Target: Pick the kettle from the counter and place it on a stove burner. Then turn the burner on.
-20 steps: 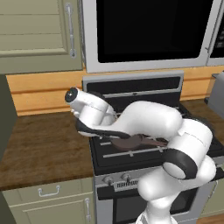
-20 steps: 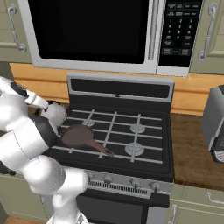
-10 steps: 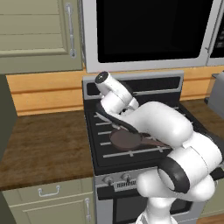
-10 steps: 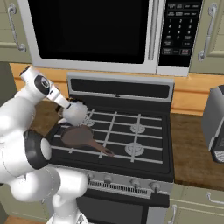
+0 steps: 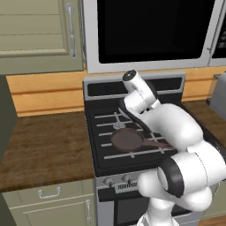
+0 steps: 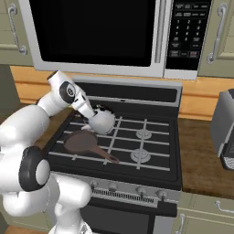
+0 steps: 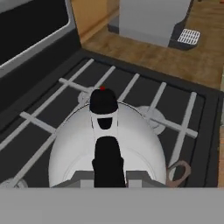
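Kettle sits left of centre in the right base view, held above the grates at the back-left part of the stove, just behind the brown frying pan. In the hand view the kettle takes up the lower middle, its black handle running straight down toward the bottom edge, knob at the upper end.

Gripper is clamped on that handle from above; finger tips themselves are hidden behind it, so grip is judged from the kettle hanging off the wrist.

Step in hand, by my reading: carry and set-down. To do it well, centre the kettle over one stove burner, keep it level, lower until the base rests flat across the grate bars, then let go. Stay clear of the pan and its handle.

Counter lies at the left of the left base view, well apart from the kettle.
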Motion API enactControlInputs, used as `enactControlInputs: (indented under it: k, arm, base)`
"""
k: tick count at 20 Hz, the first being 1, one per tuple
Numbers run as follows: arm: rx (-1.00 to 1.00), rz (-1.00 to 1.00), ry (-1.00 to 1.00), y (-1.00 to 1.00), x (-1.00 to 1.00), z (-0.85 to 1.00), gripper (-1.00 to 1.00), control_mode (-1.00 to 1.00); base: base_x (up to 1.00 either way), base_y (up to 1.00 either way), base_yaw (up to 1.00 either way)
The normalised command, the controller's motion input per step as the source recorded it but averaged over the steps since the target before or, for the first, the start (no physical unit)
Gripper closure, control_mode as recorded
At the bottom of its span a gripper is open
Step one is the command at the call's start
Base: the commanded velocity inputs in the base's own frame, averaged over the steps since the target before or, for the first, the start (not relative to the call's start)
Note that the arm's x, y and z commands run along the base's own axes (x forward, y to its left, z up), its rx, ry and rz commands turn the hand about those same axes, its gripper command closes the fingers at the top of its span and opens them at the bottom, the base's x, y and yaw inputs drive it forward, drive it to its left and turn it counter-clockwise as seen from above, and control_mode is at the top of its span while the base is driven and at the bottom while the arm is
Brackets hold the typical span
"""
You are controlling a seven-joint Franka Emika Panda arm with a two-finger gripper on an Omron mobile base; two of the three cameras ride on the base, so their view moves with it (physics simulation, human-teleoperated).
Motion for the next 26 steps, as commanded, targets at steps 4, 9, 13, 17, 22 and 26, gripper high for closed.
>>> enactControlInputs:
  k: [4, 9, 13, 17, 22, 26]
  arm:
    - [0.14, -0.22, 0.00, -1.00, 0.09, 0.09, 1.00, -1.00]
    - [0.21, -0.15, 0.00, -1.00, 0.06, 0.00, 1.00, -1.00]
    - [0.37, -0.06, 0.00, -1.00, 0.00, -0.04, 1.00, -1.00]
    - [0.50, -0.07, 0.00, -1.00, 0.00, -0.20, 1.00, -1.00]
    - [0.09, -0.08, 0.00, -0.42, -0.05, -0.14, 1.00, -1.00]
    - [-0.05, 0.00, 0.02, -0.12, -0.11, -0.56, 1.00, -1.00]
  base:
    - [0.00, 0.00, 0.00]
    - [0.00, 0.00, 0.00]
    - [0.00, 0.00, 0.00]
    - [0.00, 0.00, 0.00]
    - [0.00, 0.00, 0.00]
    - [0.00, 0.00, 0.00]
